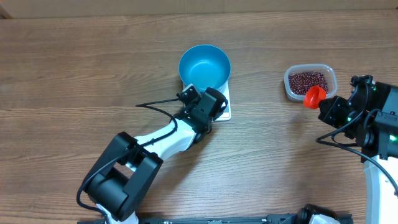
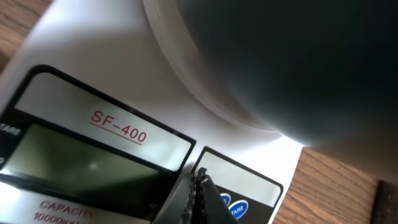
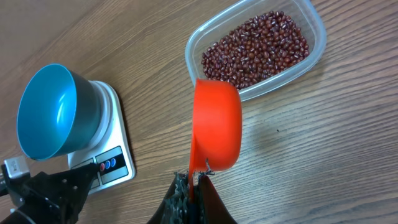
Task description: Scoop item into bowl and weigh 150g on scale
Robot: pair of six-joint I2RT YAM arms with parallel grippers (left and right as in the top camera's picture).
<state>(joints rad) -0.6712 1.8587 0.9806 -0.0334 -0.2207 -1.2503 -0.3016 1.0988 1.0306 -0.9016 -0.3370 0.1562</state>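
Your right gripper point(image 3: 194, 185) clamps small red plastic scoop point(image 3: 216, 124) beside clear plastic tub point(image 3: 317, 37) of dark red-brown beans point(image 3: 255, 50); your left gripper point(image 2: 198, 186), closed empty, sits over flat white rectangular scale point(image 2: 87, 56) carrying round blue plastic bowl point(image 1: 204, 65)

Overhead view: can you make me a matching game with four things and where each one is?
Things:
1 blue bowl
2 beans
3 red scoop
4 left gripper

Places:
A in the clear tub
B shut, at the scale's button edge
C on the scale
D held by the right gripper

Pairs: 1-C, 2-A, 3-D, 4-B
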